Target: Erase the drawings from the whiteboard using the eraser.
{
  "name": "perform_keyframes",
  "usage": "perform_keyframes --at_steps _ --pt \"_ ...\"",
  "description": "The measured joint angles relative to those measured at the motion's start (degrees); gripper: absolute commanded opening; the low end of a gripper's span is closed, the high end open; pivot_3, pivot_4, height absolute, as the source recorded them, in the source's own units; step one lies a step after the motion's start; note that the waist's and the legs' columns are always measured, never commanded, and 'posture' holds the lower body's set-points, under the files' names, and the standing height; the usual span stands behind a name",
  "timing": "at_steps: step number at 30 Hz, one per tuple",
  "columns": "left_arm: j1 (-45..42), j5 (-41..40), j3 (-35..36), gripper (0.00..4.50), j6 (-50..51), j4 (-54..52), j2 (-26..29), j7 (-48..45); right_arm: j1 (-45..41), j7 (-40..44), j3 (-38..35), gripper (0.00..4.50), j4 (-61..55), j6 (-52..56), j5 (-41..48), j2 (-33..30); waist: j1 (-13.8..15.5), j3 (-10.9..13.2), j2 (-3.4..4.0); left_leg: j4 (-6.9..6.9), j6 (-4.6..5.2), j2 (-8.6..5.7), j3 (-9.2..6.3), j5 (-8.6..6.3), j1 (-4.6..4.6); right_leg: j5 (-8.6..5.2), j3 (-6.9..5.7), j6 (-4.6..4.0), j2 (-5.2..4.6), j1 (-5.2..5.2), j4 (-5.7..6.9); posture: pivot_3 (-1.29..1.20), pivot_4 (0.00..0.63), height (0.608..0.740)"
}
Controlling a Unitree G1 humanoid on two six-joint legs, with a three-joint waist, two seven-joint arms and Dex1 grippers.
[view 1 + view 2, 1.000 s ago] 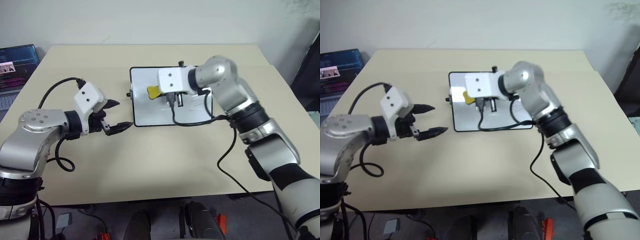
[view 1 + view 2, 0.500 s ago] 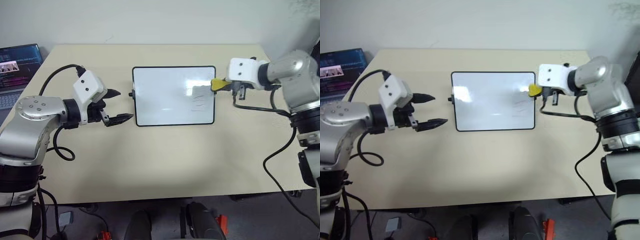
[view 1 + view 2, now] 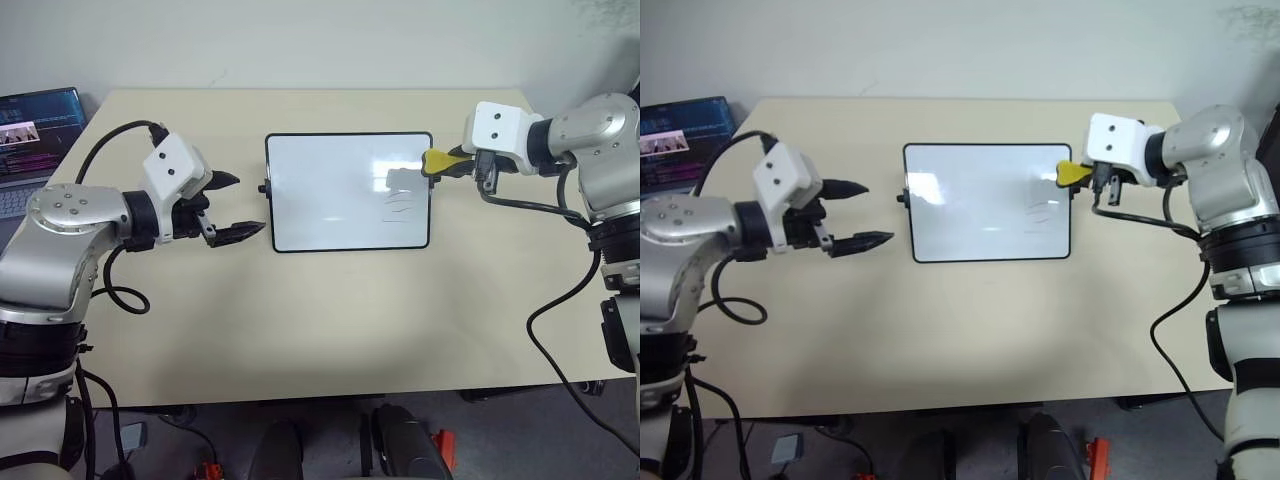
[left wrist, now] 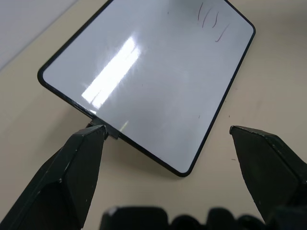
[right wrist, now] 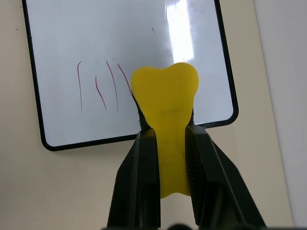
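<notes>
From my head camera: the whiteboard [image 3: 348, 191] lies flat in the middle of the beige counter [image 3: 320, 320], glossy white with a thin black frame and rounded corners, and a small black knob on its short side toward my left arm. A few thin dark strokes, the drawings [image 3: 399, 203], sit near its right end, just beside a bright glare patch. My right pincer [image 3: 447, 164] hovers at the board's right edge, clenched on the eraser [image 3: 437, 162], whose yellow end pokes toward the board. My left pincer [image 3: 232, 206] hangs off the board's left side, apart from it, black fingers spread wide with nothing between them. A laptop [image 3: 32, 130] glows at the counter's far left edge.

Left wrist camera: my two dark fingers [image 4: 72, 167] stand far apart and the board fills the gap beyond them, knob side nearest, the strokes at the far end.

Right wrist camera: both black fingers [image 5: 139, 177] press the sides of the eraser, its bright yellow top flaring into a rounded, notched tip. The eraser's tip overlaps the board's corner region in this view, right next to four thin reddish-purple strokes; whether it touches the surface I cannot tell.
</notes>
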Motion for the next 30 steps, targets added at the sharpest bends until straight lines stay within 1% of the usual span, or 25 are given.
perform_keyframes --at_steps 6,17,22,30 --pt "-0.95 0.15 -1.27 4.5 -0.99 1.33 -0.69 -0.77 -1.4 -2.05 -0.3 0.39 3.02 -0.44 -0.01 0.06 -0.02 0.0 0.0 0.01 0.0 0.0 0.0 0.0 0.0 0.0 0.0 0.0 0.0 0.0 0.02 0.0 0.15 0.74" --pt "-1.74 0.88 -1.84 4.5 -1.14 2.19 -1.11 -1.28 -1.87 -3.58 -0.3 0.39 4.07 -0.7 -0.06 0.14 -0.03 0.0 0.0 0.04 0.0 0.0 0.0 0.0 0.0 0.0 0.0 0.0 0.0 0.0 0.05 0.0 0.15 0.74" --pt "-1.98 0.95 -1.89 4.5 -1.15 2.18 -1.64 -1.29 -2.66 -5.72 -0.3 0.39 5.82 -0.46 -0.11 0.5 -0.01 0.0 0.0 0.06 0.0 0.0 0.01 0.0 0.0 0.0 0.01 0.0 0.0 0.0 0.07 0.0 0.15 0.74" --pt "-2.08 1.05 -2.07 4.5 -1.2 2.18 -2.09 -1.56 -2.79 -5.75 -0.3 0.39 5.84 -0.39 -0.09 0.51 -0.04 0.0 0.0 0.08 0.0 0.0 0.01 0.0 0.0 0.0 0.01 0.0 0.0 0.0 0.09 0.0 0.15 0.74"
